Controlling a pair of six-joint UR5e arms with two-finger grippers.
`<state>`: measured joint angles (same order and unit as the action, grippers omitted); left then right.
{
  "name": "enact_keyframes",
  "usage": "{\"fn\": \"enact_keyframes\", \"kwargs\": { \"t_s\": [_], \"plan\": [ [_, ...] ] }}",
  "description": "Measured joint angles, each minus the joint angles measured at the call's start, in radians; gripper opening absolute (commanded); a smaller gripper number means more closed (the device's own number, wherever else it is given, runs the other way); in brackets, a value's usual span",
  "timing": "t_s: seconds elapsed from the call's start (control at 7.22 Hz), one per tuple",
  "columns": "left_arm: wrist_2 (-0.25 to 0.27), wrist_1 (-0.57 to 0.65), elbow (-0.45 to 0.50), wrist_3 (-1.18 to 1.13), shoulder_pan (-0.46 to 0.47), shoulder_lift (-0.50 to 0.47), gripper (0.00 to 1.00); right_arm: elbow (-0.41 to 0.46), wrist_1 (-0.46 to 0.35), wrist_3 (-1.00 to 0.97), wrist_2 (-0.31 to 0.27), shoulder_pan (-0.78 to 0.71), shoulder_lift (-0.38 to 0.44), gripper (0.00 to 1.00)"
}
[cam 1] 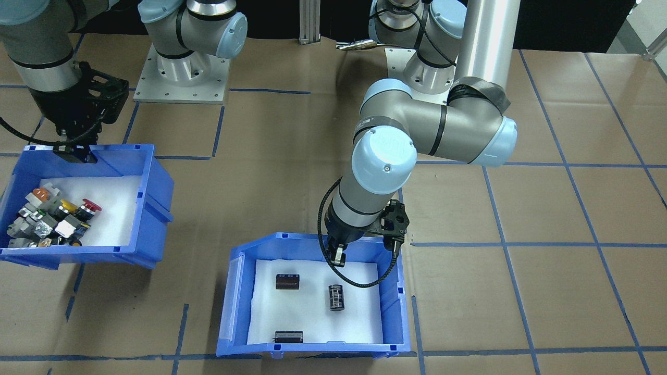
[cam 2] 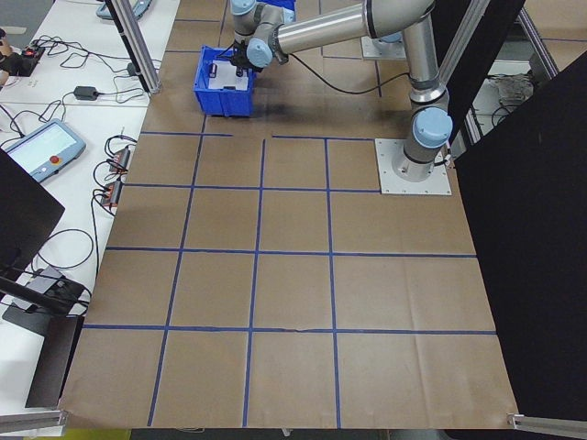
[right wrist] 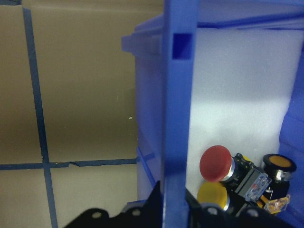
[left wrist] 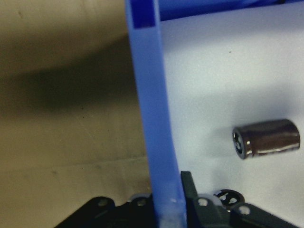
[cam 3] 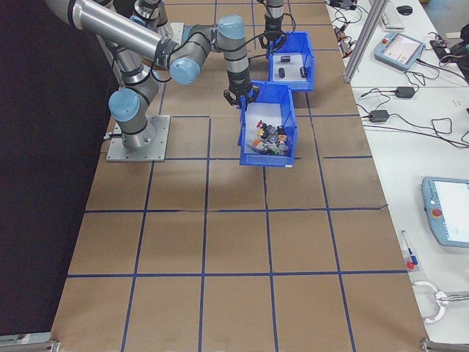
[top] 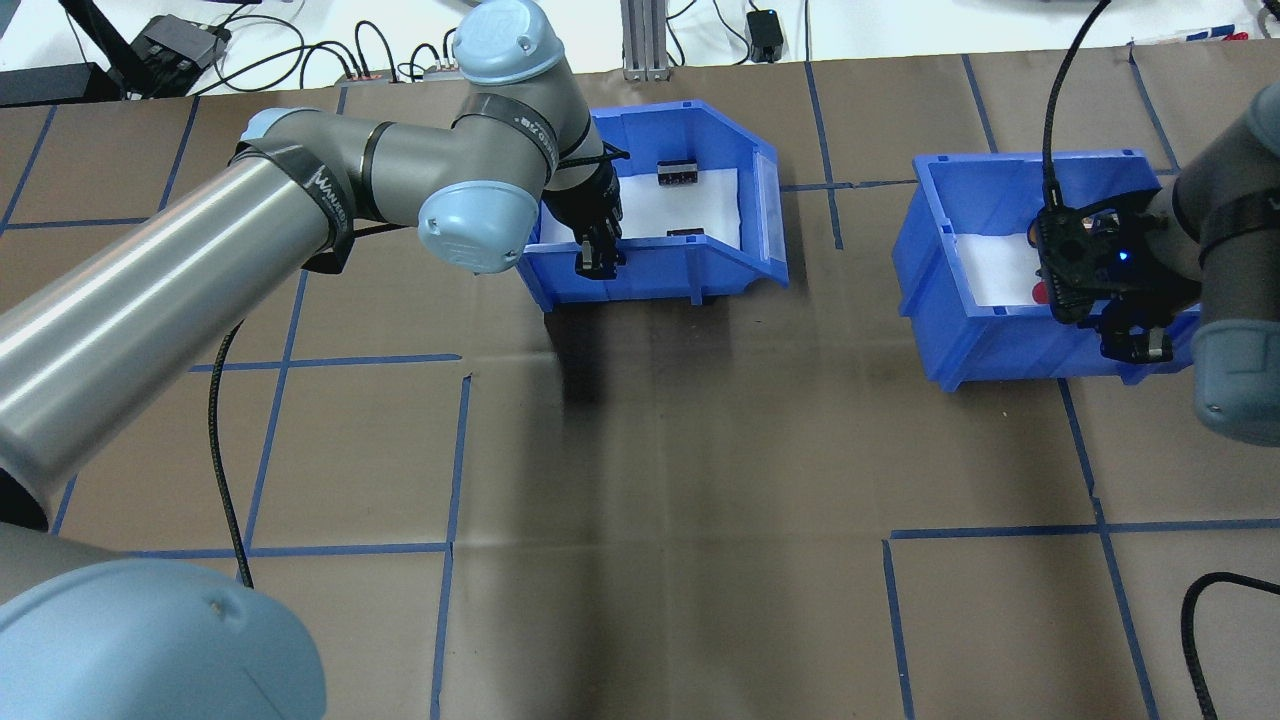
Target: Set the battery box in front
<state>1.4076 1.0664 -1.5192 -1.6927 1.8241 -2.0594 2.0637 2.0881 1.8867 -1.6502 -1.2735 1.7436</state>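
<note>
My desk [top: 640, 480] is covered w/ brown paper, and blue tape lines [top: 290, 358] cut it into big squares. Near me the paper is bare, w/ a dark shadow running up the middle.

Farther out, on my left, sits the battery box [top: 700, 268], a blue bin w/ white foam inside and dark little cylinders [cam 1: 336, 297] lying apart on the foam. My left pincer [top: 597, 258] is pressed on the box's near wall, one finger inside and one outside; the left wrist view shows the blue wall right between the fingers.

On my right sits the other blue bin [top: 985, 330] w/ red, yellow and orange push-buttons [cam 1: 52, 219] heaped in one corner. My right pincer [top: 1135, 343] pinches that bin's near wall the same way. The two bins are well apart.

Past the far edge of the desk is a white bench w/ black cables [top: 380, 45] and small boxes. The same bench also carries handheld screens [cam 3: 448, 220] and more wires. Black panels [cam 2: 532, 229] stand behind me.
</note>
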Motion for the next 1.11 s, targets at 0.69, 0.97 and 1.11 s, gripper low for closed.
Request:
{"fn": "enact_keyframes", "kwargs": {
  "t_s": [0.69,0.97,1.11],
  "plan": [
    [0.004,0.007,-0.01,-0.014,0.024,0.005,0.01,0.078,-0.022,-0.006,-0.003,-0.004,0.097,0.0],
    [0.003,0.008,-0.001,-0.045,0.025,-0.002,0.19,0.145,-0.04,-0.012,-0.01,-0.005,0.175,0.0],
    [0.003,0.009,0.001,-0.05,0.026,-0.004,0.4,0.177,-0.047,-0.016,-0.011,-0.005,0.214,0.0]
  ]
}}
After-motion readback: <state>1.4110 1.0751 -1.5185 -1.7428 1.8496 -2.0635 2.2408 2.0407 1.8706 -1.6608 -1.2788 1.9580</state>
